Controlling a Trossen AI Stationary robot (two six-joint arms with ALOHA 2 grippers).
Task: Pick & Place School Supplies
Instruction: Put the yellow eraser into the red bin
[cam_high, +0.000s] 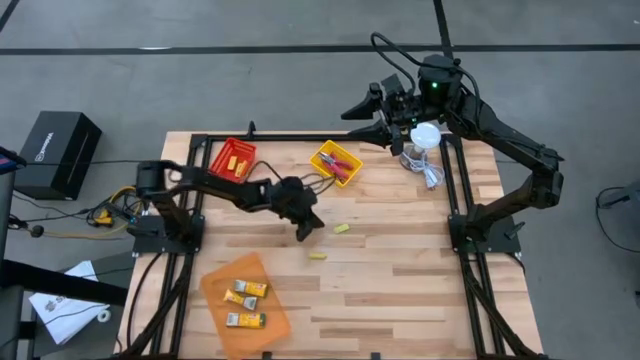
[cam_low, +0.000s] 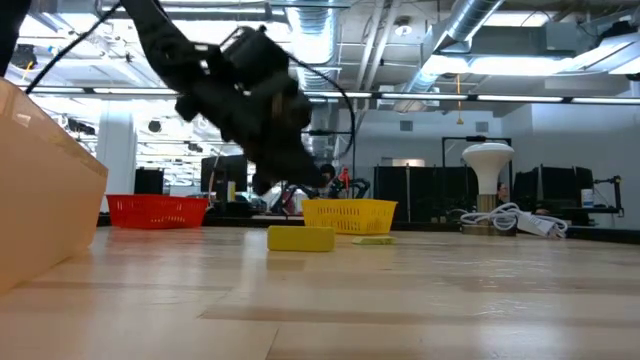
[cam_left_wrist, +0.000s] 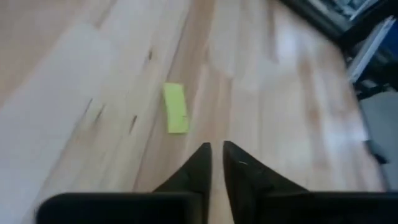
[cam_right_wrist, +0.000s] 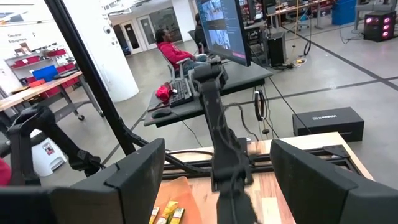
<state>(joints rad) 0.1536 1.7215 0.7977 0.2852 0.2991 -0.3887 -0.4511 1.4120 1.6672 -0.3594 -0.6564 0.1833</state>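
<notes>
1. The school supplies nearest the action are two small yellow blocks lying loose on the wooden surface (cam_high: 400, 300). The first yellow block (cam_high: 318, 257) is a flat, plain rectangle; in the left wrist view it shows as a short bar (cam_left_wrist: 175, 108) with square corners. The second yellow block (cam_high: 342, 229) lies just beyond it, toward the yellow tray (cam_high: 336, 163).
2. The yellow tray holds red and pink-handled tools (cam_high: 343, 167). The red tray (cam_high: 232, 159), beside the yellow tray, holds small yellow pieces. The orange tray (cam_high: 246, 293), well apart from the yellow tray at the near side of the surface, carries yellow-and-white packs (cam_high: 246, 291).
3. The left hand (cam_high: 309, 230) hovers between the yellow tray and the first yellow block, its fingers (cam_left_wrist: 198, 168) nearly together with only a thin slit between them, holding nothing. The block lies just ahead of the tips and off to one side, not touching them.
4. The right hand (cam_high: 352, 108) waits raised beyond the yellow tray, past the far edge of the surface, fingers (cam_right_wrist: 140, 174) spread wide and empty. A white lamp-like object (cam_high: 425, 136) with a cable stands near it.
5. In the high view the first yellow block's long axis runs roughly along the surface's planks; the second block is tilted slightly to it.
</notes>
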